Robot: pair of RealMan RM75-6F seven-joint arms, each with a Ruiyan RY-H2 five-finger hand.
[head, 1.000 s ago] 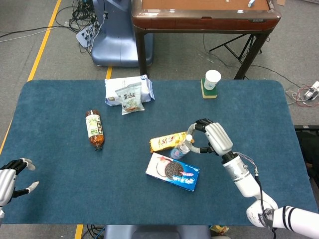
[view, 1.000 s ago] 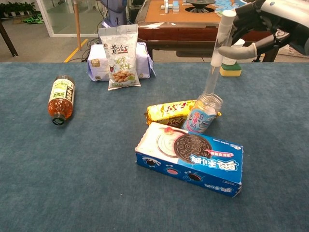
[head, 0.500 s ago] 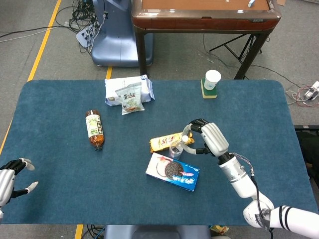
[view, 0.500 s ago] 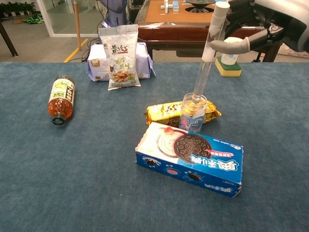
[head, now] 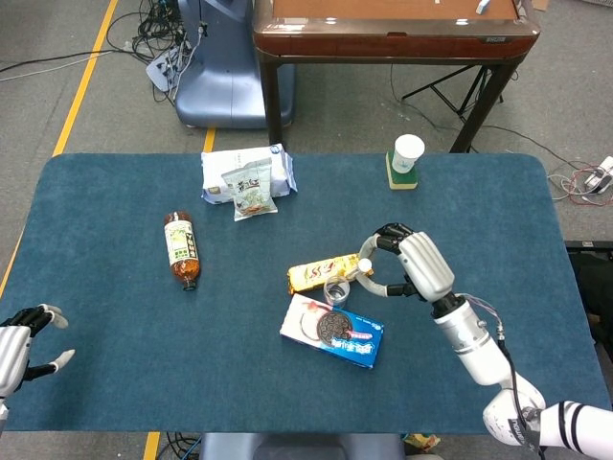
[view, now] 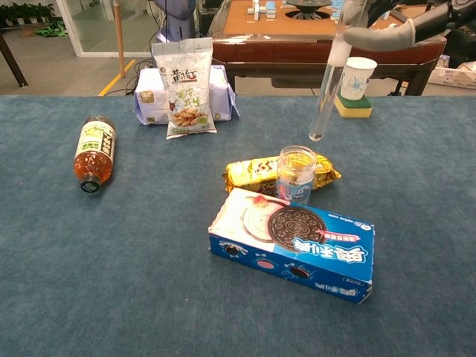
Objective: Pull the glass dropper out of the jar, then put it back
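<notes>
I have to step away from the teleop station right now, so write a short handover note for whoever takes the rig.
Right hand holds the glass dropper in its fingers, tip clear above the jar.
Left hand open at the table's near left edge, holding nothing.
Jar stands upright between the yellow snack pack and the cookie box.
Done: dropper pulled out.
Left: lower it back into the jar.

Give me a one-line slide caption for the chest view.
Right hand holds the glass dropper lifted clear above the open jar, which stands between a snack bar and a cookie box.
</notes>
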